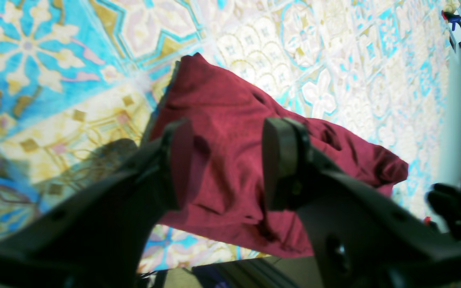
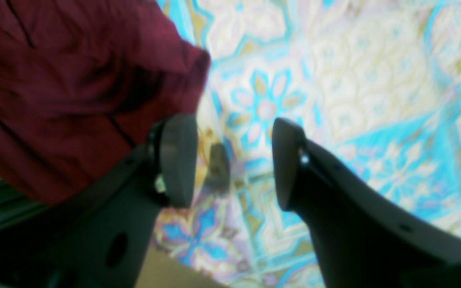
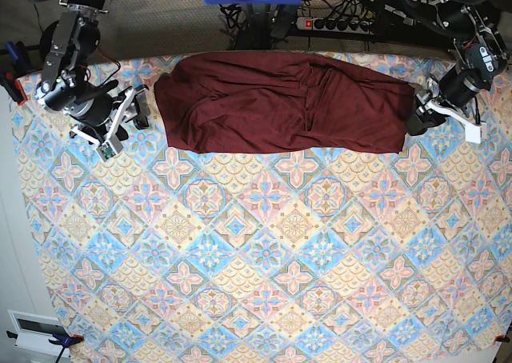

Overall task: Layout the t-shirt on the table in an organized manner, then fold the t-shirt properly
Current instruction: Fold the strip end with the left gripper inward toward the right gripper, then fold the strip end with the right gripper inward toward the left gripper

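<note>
left fingers: apart, pads (image 1: 280,160) clear of each other, only maroon cloth seen through the gap, nothing pinched
left gripper (image 1: 224,162): above the t-shirt's end, at the table's far edge on the base view's right; contact with cloth can't be told
right fingers: wide apart, pads (image 2: 178,158) with bare patterned cloth between them, nothing held
right gripper (image 2: 232,160): just beside the t-shirt's edge, not on it; over the table on the base view's left
t-shirt (image 3: 280,103): spread lengthwise as a long strip along the far edge of the table, between the two grippers; creased in the middle, some folds and overlap, near edge fairly straight
table (image 3: 256,259): pastel blue/pink/cream tile cloth, t-shirt takes up only the far strip
power strip (image 3: 340,23): on the floor beside the table's near left corner in the base view, cables around it
</note>
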Available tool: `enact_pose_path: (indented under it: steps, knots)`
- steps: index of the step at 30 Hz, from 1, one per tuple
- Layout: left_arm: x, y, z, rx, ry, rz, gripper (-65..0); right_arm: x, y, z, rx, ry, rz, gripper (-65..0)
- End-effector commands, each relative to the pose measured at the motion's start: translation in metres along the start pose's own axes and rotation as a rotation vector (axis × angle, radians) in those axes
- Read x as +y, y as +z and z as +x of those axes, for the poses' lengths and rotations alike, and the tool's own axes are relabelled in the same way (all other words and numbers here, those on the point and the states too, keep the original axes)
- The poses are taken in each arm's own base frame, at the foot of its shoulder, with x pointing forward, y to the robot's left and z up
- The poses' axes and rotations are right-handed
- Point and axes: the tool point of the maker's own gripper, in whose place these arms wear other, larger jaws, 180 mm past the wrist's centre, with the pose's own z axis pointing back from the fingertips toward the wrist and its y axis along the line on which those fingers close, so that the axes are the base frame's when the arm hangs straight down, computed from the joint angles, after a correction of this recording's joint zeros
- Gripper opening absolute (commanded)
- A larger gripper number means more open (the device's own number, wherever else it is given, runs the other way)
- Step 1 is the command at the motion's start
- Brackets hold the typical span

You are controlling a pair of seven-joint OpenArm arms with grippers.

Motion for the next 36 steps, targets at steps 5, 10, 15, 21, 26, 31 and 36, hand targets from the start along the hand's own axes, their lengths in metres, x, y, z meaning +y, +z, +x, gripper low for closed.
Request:
enact_pose_path:
  steps: [5,10,15,21,26,31,36]
  knots:
    - [-0.008,0.002,0.015,-0.044,-0.025,-0.025,-37.2,0.0,-0.006,0.022,-0.095,-0.057,0.074,-36.1]
    - [-0.007,0.003,0.014,-0.04,-0.024,-0.022,-37.2,0.001,-0.019,-0.002,-0.036,-0.138,0.124,-36.1]
    - [-0.008,0.003,0.013,-0.038,-0.024,-0.023,-37.2,0.018,-0.04,0.009,-0.075,-0.225,0.263,-36.1]
    - [-0.007,0.003,0.013,-0.035,-0.024,-0.022,-37.2,0.028,-0.049,0.016,-0.112,-0.295,0.353,-36.1]
    - [-0.007,0.002,0.012,-0.033,-0.023,-0.023,-37.2,0.032,-0.051,0.014,-0.124,-0.343,0.388,-36.1]
    - [-0.007,0.003,0.012,-0.033,-0.024,-0.022,-37.2,0.035,-0.051,0.006,-0.106,-0.35,0.393,-36.1]
    - [-0.007,0.003,0.013,-0.035,-0.024,-0.022,-37.2,0.046,-0.054,-0.002,-0.091,-0.365,0.412,-36.1]
